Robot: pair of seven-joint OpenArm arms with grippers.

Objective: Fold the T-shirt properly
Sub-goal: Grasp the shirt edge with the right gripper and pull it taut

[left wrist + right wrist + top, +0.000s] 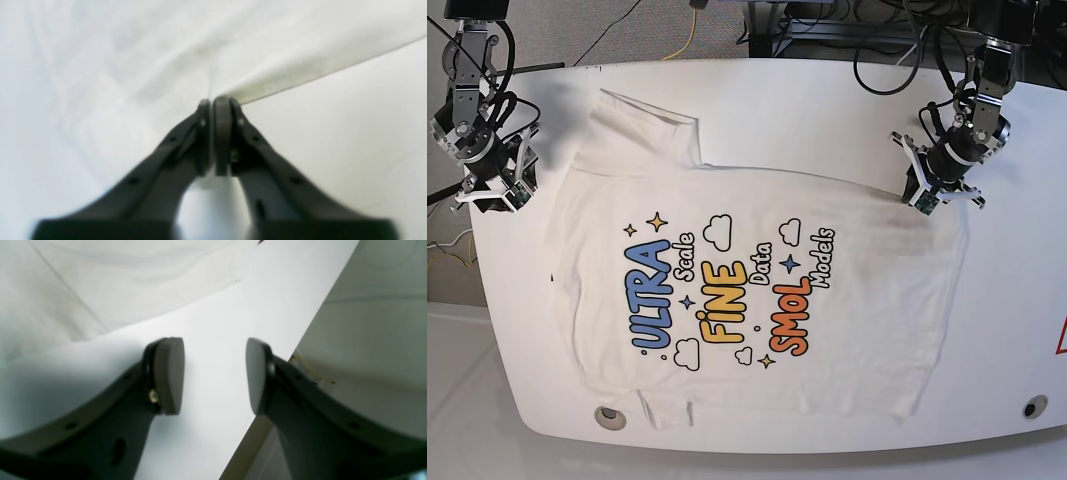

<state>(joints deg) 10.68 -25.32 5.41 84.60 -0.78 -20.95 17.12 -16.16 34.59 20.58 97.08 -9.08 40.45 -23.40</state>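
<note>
Left gripper [212, 100] seemingly pinches T-shirt [233, 50] (blurred).

Bright, even light — wrist views blurred, overhead view sharp, shadows soft.

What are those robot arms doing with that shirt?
They are starting to fold it. The T-shirt lies spread out, print side up, on the white table. The left claw is pinched shut on the shirt's edge, on the right side of the base view. The right claw is open beside the other edge, over bare table, holding nothing.
</note>
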